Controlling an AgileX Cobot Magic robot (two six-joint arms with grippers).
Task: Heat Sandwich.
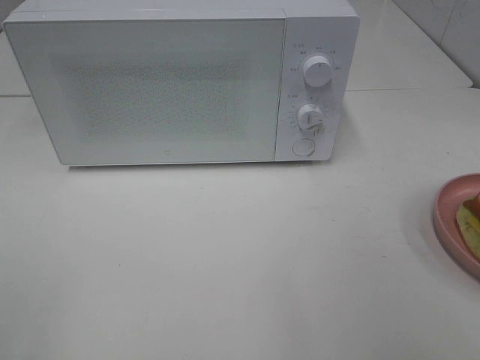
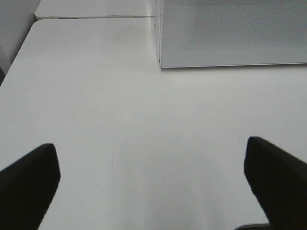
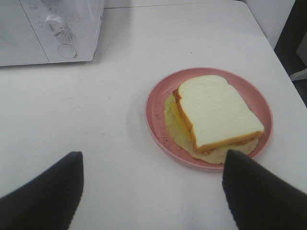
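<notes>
Resting on its pink plate (image 3: 158,115) right of the closed microwave (image 1: 150,90), the sandwich (image 3: 216,112) sits untouched; both the left gripper (image 2: 153,179) and the right gripper (image 3: 153,189) hover with jaws spread.

Lots of room in front

My way is open over the table (image 1: 225,255); only the microwave (image 1: 180,82) and the plate (image 3: 158,112) block.

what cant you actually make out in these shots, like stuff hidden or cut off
- Microwave interior: in the exterior high view the closed, frosted door hides it.
- Dial markings around the upper knob: too small and blurred to read.
- Sandwich and pink plate: cut off by the right edge in the exterior high view; whole only in the right wrist view.
- Left gripper and right gripper: absent from the exterior high view; wrist views show fingertips only.
</notes>
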